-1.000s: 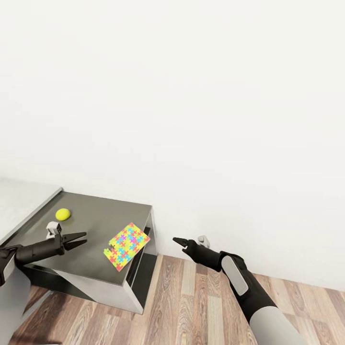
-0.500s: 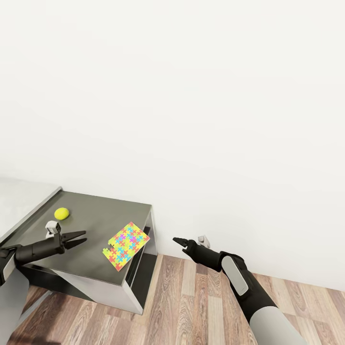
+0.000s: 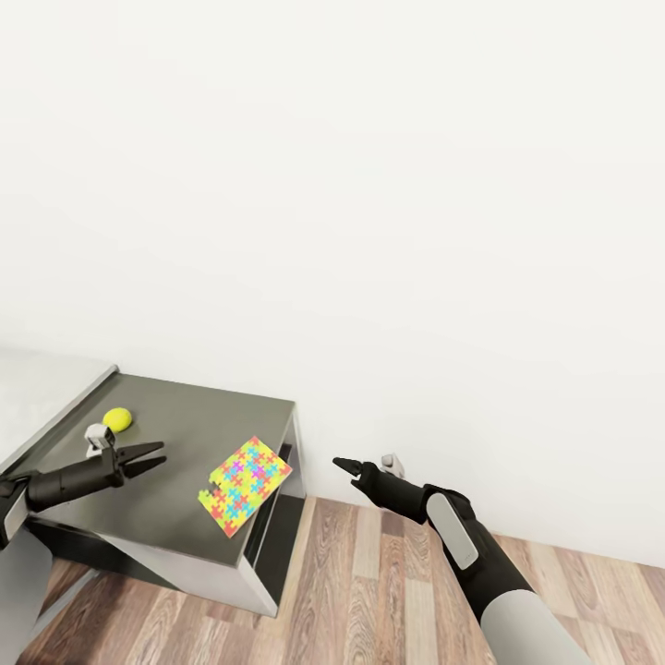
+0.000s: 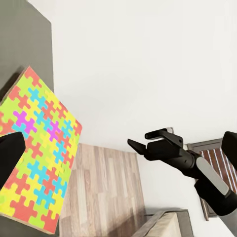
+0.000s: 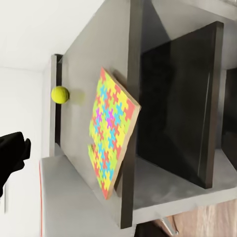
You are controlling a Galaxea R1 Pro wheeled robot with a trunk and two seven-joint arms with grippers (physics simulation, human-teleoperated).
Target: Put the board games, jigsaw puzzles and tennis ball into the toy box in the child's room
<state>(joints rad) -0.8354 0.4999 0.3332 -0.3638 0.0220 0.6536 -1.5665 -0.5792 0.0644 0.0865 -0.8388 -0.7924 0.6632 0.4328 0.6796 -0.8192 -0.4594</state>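
On the table's dark grey lower wing (image 3: 185, 420) lies one jigsaw puzzle (image 3: 244, 473), a multicoloured square whose corner hangs over the wing's right edge. The puzzle (image 4: 37, 158) also shows in the left wrist view, and in the right wrist view the puzzle (image 5: 111, 133) sits tilted on that edge. The tennis ball (image 3: 117, 418) (image 5: 60, 94) rests near the wing's back left. My left gripper (image 3: 148, 456) hovers open over the wing between ball and puzzle, holding nothing. My right gripper (image 3: 344, 467) (image 4: 144, 139) hangs open in the air to the right of the table, above the floor. The toy box, bed and board games are out of view.
A white wall fills the space behind the table. The higher pale grey desk top (image 3: 37, 388) adjoins the wing on the left. Wood-plank floor (image 3: 369, 591) lies to the right. An open shelf (image 5: 177, 103) sits under the wing. A window with brown slatted blinds shows past my right arm.
The view has shifted slightly. My left gripper has edged a little farther over the wing, nearer the ball. The right arm, puzzle and ball have not visibly moved.
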